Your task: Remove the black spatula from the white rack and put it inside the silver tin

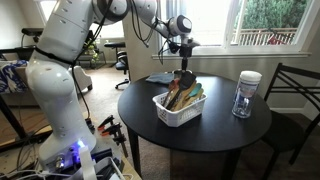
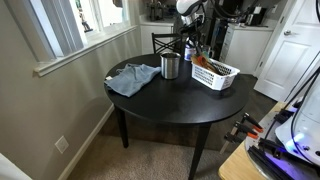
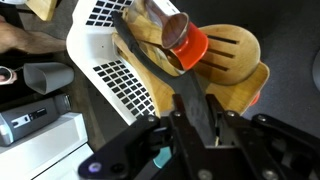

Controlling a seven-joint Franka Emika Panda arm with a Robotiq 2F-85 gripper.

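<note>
My gripper [image 3: 198, 104] is closing around the broad head of the black spatula [image 3: 150, 62]. The spatula runs down into the white rack [image 3: 108, 72] among brown wooden utensils. In both exterior views the gripper [image 1: 182, 50] [image 2: 190, 32] hangs straight above the rack [image 1: 178, 110] [image 2: 216, 74], and the spatula [image 1: 184, 78] leans at a slant in it. The silver tin [image 2: 170, 66] stands on the round black table next to the rack, apart from the gripper.
A crumpled blue cloth [image 2: 133, 78] lies next to the tin. A clear jar with a white lid [image 1: 246, 93] stands near the table's edge. A dark chair [image 1: 292, 95] stands beside the table [image 1: 200, 135]. An orange-red utensil [image 3: 188, 44] lies in the rack.
</note>
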